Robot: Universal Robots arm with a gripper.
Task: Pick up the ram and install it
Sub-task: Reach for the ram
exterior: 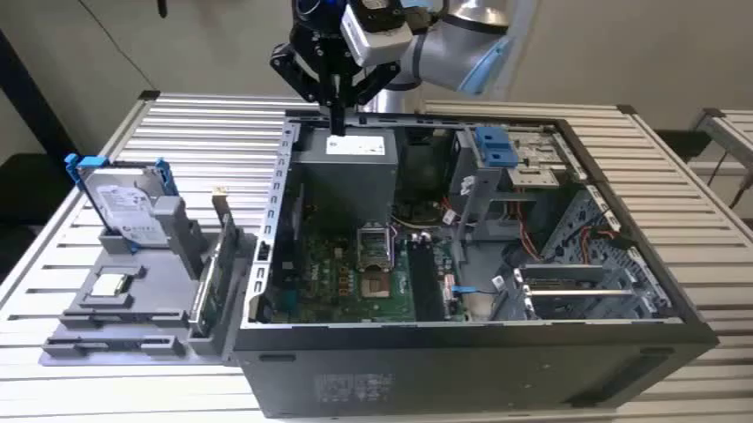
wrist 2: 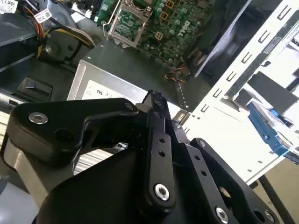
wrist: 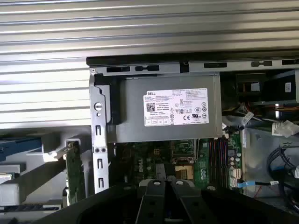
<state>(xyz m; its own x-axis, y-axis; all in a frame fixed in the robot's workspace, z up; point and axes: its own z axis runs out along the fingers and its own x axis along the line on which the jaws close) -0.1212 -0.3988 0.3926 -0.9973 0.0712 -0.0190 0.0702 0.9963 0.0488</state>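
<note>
Pincer closed: black, flat-linked metal fingers drawn together to a narrow point, nothing clamped between them. Suspended tip-down from the silver-and-blue arm, over one edge of the power supply. Contact with it cannot be told.

Power supply: plain grey sheet-metal box, rectangular, with a white label on the upper face. Seated in a corner of the computer case.

Computer case: dark and boxy, side panel off, lying open side up on the table of ribbed silver slats. Inside:
- green motherboard with a square metal socket frame
- a row of long parallel slots beside the socket
- bundles of red, yellow and orange wire
- blue plastic latches

Ram: outside the case, standing on edge in the grey moulded fixture at the exterior view's left, just beside the case's outer wall. Thin, flat, dark strip, with chips too small to make out. Well apart from the pincer.

Same fixture:
- green circuit card, upright on edge next to the ram, with a pale metal bracket end
- silver boxy hard drive with blue rails, leaning in its cradle farther toward the exterior view's left
</note>
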